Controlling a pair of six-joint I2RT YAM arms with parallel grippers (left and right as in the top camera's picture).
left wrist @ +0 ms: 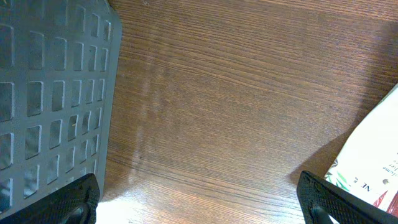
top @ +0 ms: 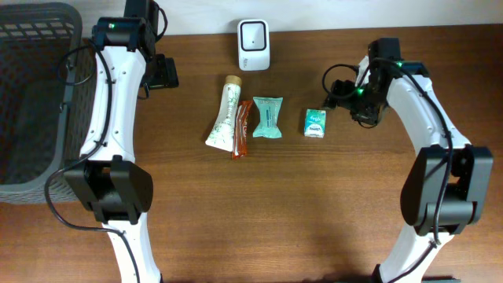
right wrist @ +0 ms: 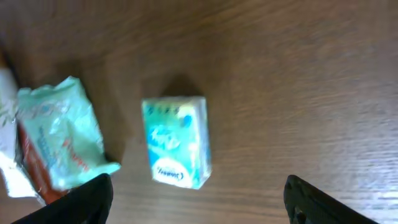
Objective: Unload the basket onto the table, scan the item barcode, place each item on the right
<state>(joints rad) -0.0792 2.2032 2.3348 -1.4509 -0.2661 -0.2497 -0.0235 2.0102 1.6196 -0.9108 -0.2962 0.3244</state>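
Note:
Several items lie in a row mid-table: a white tube [top: 222, 114], a red stick packet [top: 241, 130], a teal packet [top: 267, 118] and a small blue-and-white pack [top: 314, 123]. The white barcode scanner [top: 253, 44] stands at the back edge. My right gripper [top: 336, 96] hovers just right of the small pack [right wrist: 176, 142], open [right wrist: 199, 202], holding nothing; the teal packet [right wrist: 62, 134] shows at its left. My left gripper [top: 163, 72] hangs back-left of the tube, open [left wrist: 199, 205] over bare wood, with the tube's end [left wrist: 373, 162] by its right finger.
A dark mesh basket [top: 35, 94] fills the left edge of the table, and its wall [left wrist: 50, 93] is close beside my left gripper's left finger. Both arm bases stand at the front of the table.

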